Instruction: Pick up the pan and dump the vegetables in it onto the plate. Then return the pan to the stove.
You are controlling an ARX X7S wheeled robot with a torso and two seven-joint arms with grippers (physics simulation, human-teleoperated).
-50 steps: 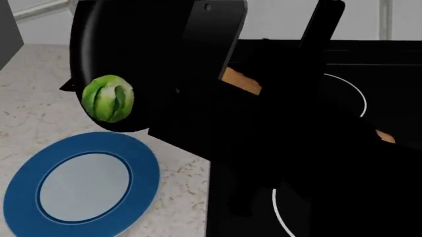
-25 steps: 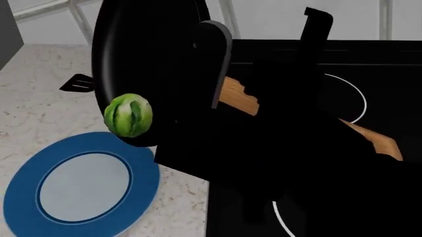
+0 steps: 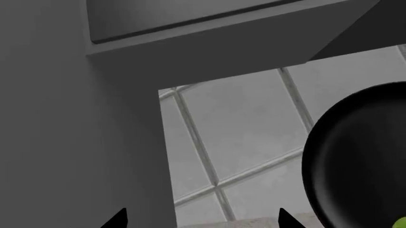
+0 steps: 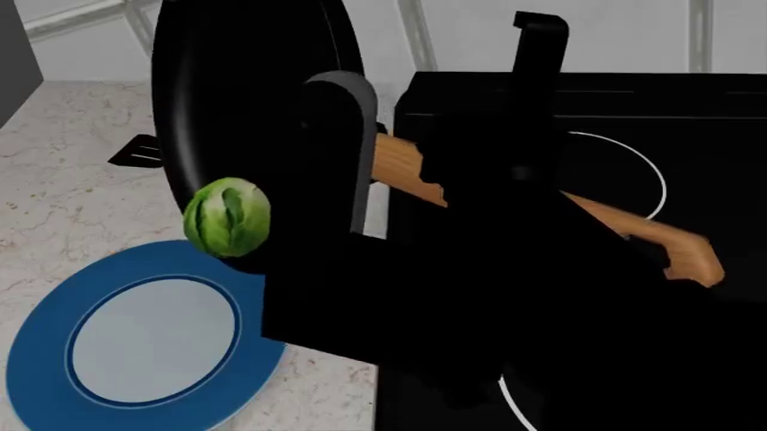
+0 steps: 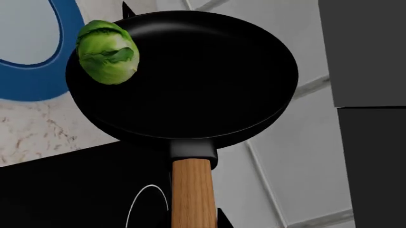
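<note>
Sprout slid lower along tipped pan rim, above plate's far edge. Your gripper states: right holding the pan's handle, left open and empty.

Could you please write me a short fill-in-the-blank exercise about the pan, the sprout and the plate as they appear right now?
1. The pan is tipped steeply above the ____ counter.
2. The Brussels sprout sits at the pan's lower ____.
3. The plate below has a broad ____ rim.
4. The pan's handle is made of ____.

Missing words: speckled; rim; blue; wood
</note>
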